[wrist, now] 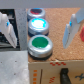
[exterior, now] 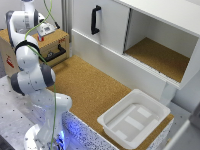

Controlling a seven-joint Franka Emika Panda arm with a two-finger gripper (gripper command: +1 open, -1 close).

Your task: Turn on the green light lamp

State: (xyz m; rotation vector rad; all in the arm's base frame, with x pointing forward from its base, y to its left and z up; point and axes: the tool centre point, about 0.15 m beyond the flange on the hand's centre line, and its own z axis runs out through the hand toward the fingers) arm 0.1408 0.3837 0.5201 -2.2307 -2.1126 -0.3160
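The green lamp (wrist: pixel 40 46) is a round green button in a silver ring, set on top of a wooden box (wrist: pixel 50 67). A blue button (wrist: pixel 38 25) that glows brightly sits beside it, with a red button (wrist: pixel 36 12) beyond that. The green one does not look lit. My gripper (wrist: pixel 40 30) hangs open above the row, one finger on each side of the buttons and touching none of them. In the exterior view the gripper (exterior: pixel 44 28) is over the wooden box (exterior: pixel 52 45) at the back of the exterior view's left. The buttons are too small to make out there.
A white cabinet (exterior: pixel 160 55) with an open compartment and a black handle (exterior: pixel 95 20) stands at the back. A white bin (exterior: pixel 134 117) rests on the cork tabletop (exterior: pixel 92 87) at the exterior view's right. The arm's base (exterior: pixel 42 135) is at the front left.
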